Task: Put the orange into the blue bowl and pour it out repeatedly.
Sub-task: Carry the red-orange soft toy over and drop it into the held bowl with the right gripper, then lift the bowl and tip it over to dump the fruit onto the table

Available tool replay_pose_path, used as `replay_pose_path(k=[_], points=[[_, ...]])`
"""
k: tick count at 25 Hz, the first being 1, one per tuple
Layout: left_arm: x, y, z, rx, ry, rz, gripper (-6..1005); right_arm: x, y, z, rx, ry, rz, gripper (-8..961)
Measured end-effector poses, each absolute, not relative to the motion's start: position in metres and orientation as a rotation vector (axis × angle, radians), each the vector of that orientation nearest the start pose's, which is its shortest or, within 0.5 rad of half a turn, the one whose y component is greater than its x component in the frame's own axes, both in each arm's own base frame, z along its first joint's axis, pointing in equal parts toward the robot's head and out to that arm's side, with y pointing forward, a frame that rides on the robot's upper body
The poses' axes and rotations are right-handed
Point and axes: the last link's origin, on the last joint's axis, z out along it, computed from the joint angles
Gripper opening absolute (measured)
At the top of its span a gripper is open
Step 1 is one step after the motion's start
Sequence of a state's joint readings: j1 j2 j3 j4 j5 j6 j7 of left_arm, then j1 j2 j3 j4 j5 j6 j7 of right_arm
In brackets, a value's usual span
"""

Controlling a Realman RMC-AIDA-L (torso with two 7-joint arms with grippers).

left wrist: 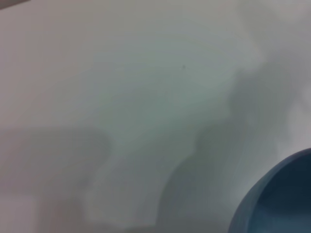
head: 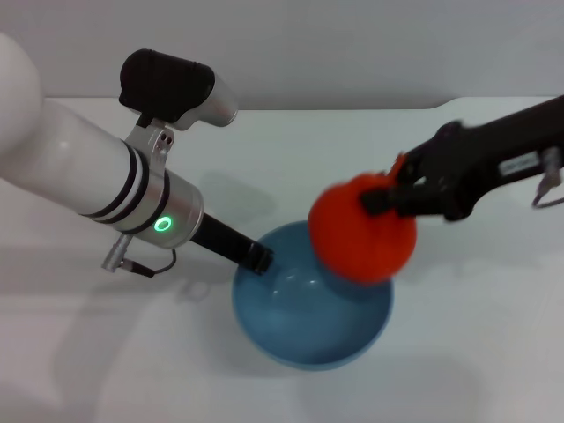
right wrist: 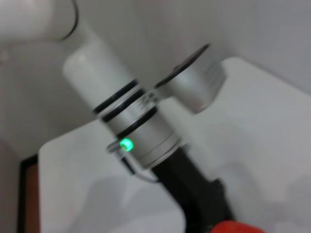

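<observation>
The blue bowl (head: 310,322) stands on the white table, a little right of centre in the head view. My left gripper (head: 260,257) reaches in from the left and is shut on the bowl's left rim. The orange (head: 359,229) hangs in the air over the bowl's far right rim, with my right gripper (head: 381,199) shut on its right side. In the left wrist view only an edge of the blue bowl (left wrist: 274,199) shows. A sliver of the orange (right wrist: 238,227) appears in the right wrist view, with the left arm's wrist (right wrist: 146,136) beyond it.
The white table (head: 97,352) stretches to the left and front of the bowl. Its far edge (head: 335,107) meets a pale wall. A cable (head: 545,189) hangs from the right arm.
</observation>
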State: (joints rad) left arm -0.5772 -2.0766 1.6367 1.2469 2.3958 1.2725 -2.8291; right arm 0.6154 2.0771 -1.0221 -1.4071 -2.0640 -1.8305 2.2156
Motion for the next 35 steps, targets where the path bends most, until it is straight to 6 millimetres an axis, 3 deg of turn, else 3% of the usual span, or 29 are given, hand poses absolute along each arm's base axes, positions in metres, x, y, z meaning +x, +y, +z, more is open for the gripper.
replay_pose_path(k=[5,9,12,17,20,24,27,28,29,30,32,34,35], points=[[-0.156,0.347,-0.062,-2.596,-1.156,0.207,-1,0.123,0.331,0.029,-3.079,0.626,0.165,128],[-0.153,0.349,-0.059,-2.595,-1.144,0.193,-1,0.129,0.336,0.024,-3.033,0.634,0.076,130],[-0.152,0.349,-0.057,-2.593,-1.138,0.19,-1,0.133,0.339,0.025,-3.002,0.653,0.083,311],[-0.152,0.35,-0.056,-2.593,-1.127,0.193,-1,0.136,0.341,0.032,-2.966,0.675,0.116,421],[-0.152,0.351,-0.056,-2.591,-1.12,0.189,-1,0.141,0.345,0.043,-2.919,0.731,0.16,420],[-0.151,0.36,-0.044,-2.534,-1.0,0.12,-1,0.164,0.353,0.069,-2.739,0.965,0.221,420],[-0.152,0.364,-0.026,-2.436,-0.858,0.023,-1,0.194,0.353,0.086,-2.598,1.089,0.175,419],[-0.15,0.363,-0.016,-2.389,-0.752,-0.035,-1,0.213,0.35,0.093,-2.524,1.157,0.139,419],[-0.15,0.363,-0.016,-2.389,-0.752,-0.035,-1,0.213,0.35,0.093,-2.524,1.157,0.139,419],[-0.148,0.36,-0.012,-2.367,-0.678,-0.06,-1,0.231,0.346,0.098,-2.462,1.226,0.123,419],[-0.146,0.354,-0.01,-2.334,-0.535,-0.08,-1,0.239,0.343,0.1,-2.436,1.257,0.123,419],[-0.146,0.354,-0.01,-2.334,-0.535,-0.08,-1,0.245,0.341,0.102,-2.415,1.282,0.128,419],[-0.142,0.345,-0.017,-2.285,-0.326,-0.081,-1,0.255,0.337,0.106,-2.381,1.314,0.146,419]])
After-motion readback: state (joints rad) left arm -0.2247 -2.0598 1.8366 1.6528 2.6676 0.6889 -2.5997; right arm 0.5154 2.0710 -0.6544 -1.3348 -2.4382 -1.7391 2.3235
